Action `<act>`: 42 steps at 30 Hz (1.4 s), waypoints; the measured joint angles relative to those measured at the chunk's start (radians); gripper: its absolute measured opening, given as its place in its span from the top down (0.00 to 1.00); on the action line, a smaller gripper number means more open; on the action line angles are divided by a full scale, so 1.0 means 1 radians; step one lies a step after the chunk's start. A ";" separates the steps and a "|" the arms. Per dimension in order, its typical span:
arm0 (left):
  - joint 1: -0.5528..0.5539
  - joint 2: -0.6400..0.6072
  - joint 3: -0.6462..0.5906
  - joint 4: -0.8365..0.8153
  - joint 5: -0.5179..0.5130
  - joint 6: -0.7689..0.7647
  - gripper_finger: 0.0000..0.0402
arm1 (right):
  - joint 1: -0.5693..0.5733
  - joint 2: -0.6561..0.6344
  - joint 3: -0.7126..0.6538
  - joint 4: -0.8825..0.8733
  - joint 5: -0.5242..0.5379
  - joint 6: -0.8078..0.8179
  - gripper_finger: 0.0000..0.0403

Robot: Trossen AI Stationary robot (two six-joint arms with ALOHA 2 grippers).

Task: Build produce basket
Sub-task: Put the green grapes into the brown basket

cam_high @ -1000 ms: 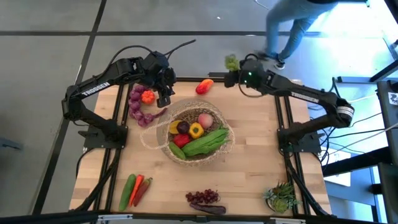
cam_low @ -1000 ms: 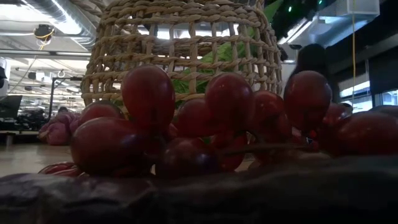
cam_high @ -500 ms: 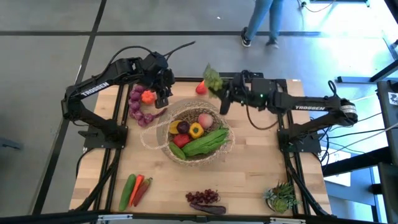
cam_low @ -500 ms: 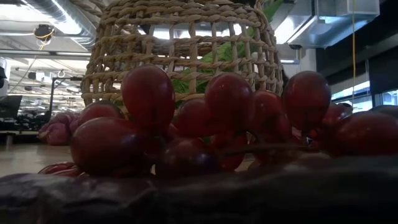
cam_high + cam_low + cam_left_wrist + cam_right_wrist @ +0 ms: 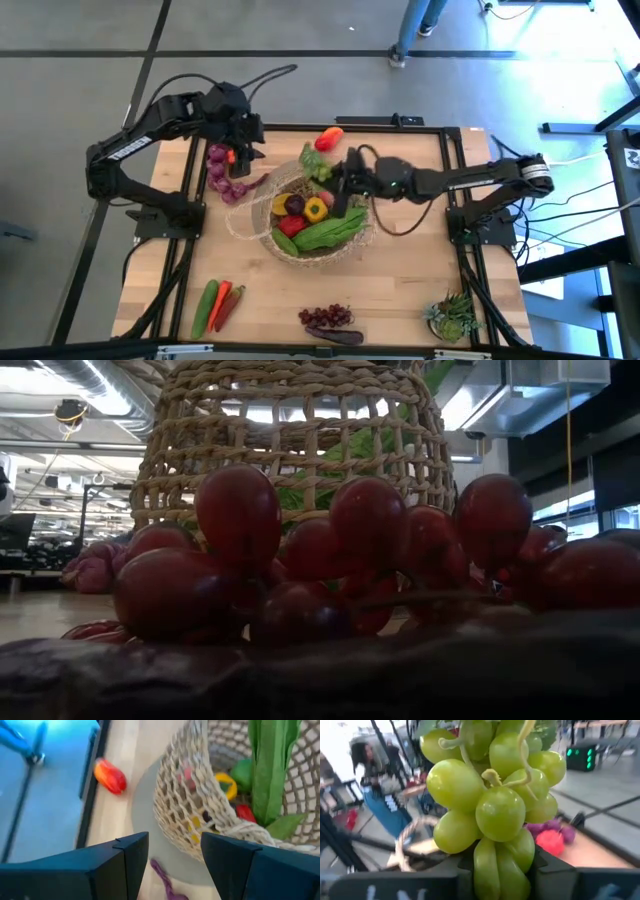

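The bench is a big wooden top with both arms reaching in from its left and right sides. The basket sits in the middle of it. It looks light and bendy, so a hard push could slide it.

Inside the basket lie a long green leafy piece, a yellow pepper and some red pieces.

The right gripper hovers over the basket's rim at about 1 o'clock. It is squeezed narrow on a bunch of green grapes. The grapes look light, smooth and a bit slippery. They hang in a clump, so the low end where the gripper pinches them seems a good place to hold.

The left gripper is at about 10 o'clock from the basket, beside some purple produce. Its fingers stand partly apart and hold nothing.

A red pepper lies at 12 o'clock. Purple grapes lie at 6 o'clock. A cucumber and chillies lie at 7 o'clock.
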State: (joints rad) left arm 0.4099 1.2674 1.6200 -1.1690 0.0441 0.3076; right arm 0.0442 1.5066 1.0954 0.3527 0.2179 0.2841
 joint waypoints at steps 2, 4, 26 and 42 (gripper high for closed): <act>0.000 -0.019 -0.002 -0.010 0.002 0.011 0.57 | 0.010 0.041 0.000 -0.003 -0.009 -0.001 0.82; 0.000 -0.029 -0.002 -0.012 0.000 0.023 0.57 | 0.014 0.080 0.000 -0.005 -0.044 -0.005 0.82; 0.000 -0.045 -0.002 -0.020 0.002 0.021 0.57 | -0.026 0.198 0.001 0.029 -0.331 0.052 0.82; 0.000 -0.045 -0.002 -0.020 0.002 0.017 0.57 | -0.044 0.201 0.070 -0.039 -0.396 -0.105 0.82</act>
State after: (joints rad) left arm 0.4095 1.2224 1.6184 -1.1892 0.0460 0.3248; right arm -0.0002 1.7077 1.1650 0.3138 -0.1785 0.1793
